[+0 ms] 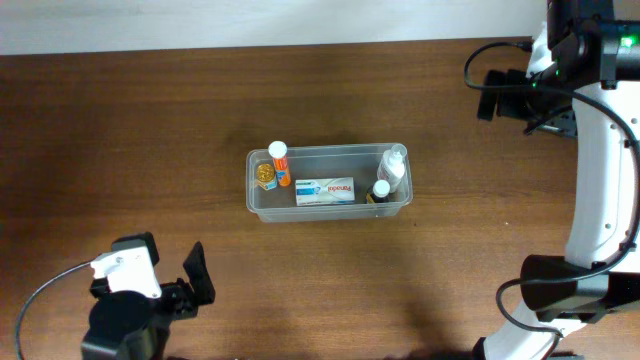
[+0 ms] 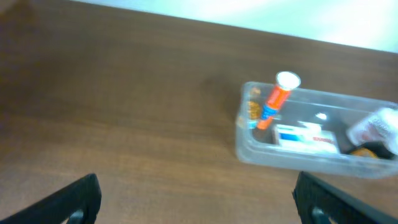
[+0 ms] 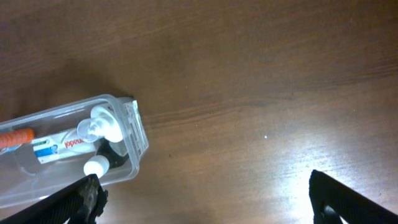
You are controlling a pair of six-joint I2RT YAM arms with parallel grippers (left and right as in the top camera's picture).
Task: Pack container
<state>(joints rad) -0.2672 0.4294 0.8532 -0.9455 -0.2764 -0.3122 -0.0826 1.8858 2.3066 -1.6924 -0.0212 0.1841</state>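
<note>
The clear plastic container lies at the table's middle. Inside it are an orange tube, a small amber jar, a white-and-blue box, a clear bottle and a dark bottle with a white cap. My left gripper hangs open near the front left, well away from the container, with only bare table between its fingers. My right gripper is open at the back right. In its wrist view the container's end wall lies to the left, and nothing sits between the fingers.
The brown wooden table runs to a pale wall edge at the back. The right arm's white link and base stand along the right side, with black cables near them. The left arm's wrist and gripper fill the front left corner.
</note>
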